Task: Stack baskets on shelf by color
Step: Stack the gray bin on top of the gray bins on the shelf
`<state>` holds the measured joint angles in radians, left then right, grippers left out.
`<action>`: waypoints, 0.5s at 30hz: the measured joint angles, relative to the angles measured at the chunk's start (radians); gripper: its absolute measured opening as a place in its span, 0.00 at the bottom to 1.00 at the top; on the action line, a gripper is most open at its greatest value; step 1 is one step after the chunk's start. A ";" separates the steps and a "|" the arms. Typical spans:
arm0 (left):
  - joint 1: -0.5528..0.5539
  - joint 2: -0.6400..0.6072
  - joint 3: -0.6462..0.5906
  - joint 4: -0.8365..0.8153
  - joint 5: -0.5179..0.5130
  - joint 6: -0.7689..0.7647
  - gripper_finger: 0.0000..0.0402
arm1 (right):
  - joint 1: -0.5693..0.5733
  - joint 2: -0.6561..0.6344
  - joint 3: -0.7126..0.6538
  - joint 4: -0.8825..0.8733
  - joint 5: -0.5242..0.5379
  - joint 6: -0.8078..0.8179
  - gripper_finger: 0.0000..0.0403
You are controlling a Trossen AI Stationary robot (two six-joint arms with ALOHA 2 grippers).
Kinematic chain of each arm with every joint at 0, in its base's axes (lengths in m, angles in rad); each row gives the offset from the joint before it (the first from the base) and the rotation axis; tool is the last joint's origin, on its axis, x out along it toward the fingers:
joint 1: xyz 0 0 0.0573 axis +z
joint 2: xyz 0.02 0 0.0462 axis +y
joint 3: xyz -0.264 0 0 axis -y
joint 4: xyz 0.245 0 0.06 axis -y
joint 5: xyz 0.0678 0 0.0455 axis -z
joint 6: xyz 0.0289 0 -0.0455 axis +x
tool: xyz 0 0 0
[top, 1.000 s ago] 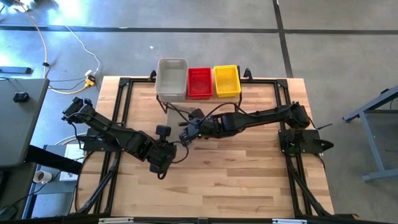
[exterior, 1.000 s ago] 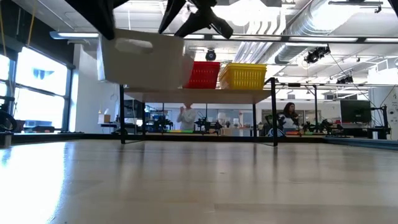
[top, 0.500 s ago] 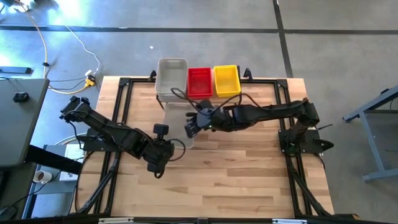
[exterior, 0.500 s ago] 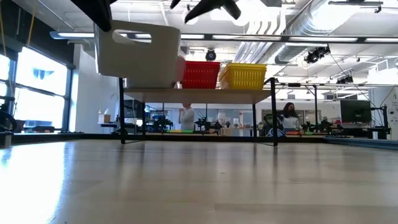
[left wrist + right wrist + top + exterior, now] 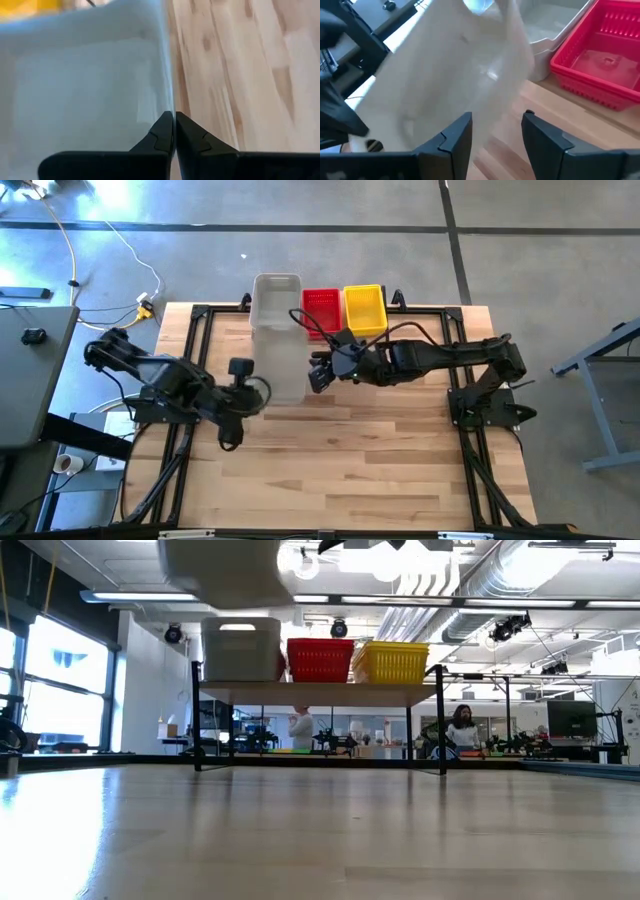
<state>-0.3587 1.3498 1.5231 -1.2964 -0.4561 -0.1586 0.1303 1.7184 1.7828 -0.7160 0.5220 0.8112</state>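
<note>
Grey basket (image 5: 281, 364) pinched at its wall by left end effector (image 5: 174, 131), held above bench; right end effector (image 5: 496, 135) open, empty; next: nest onto shelf's (image 5: 320, 692) grey basket (image 5: 241, 650).

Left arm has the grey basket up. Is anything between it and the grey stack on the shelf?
Nothing visible blocks it. The left pincer grips the rim of the lifted grey basket, which hangs just in front of the grey basket on the shelf. The right pincer is open beside the lifted basket, not between it and the shelf.
</note>
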 joint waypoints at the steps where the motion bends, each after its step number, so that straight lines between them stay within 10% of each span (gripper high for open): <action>1: 0.005 -0.007 0.016 0.004 -0.009 0.011 0.00 | 0.000 0.000 0.000 0.001 0.000 -0.005 0.38; 15: 0.255 -0.114 0.099 -0.074 -0.017 0.278 0.00 | 0.001 0.000 -0.002 -0.001 0.028 -0.024 0.38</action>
<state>-0.1041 1.2361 1.6217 -1.3700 -0.4735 0.1195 0.1312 1.7184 1.7813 -0.7170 0.5503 0.7871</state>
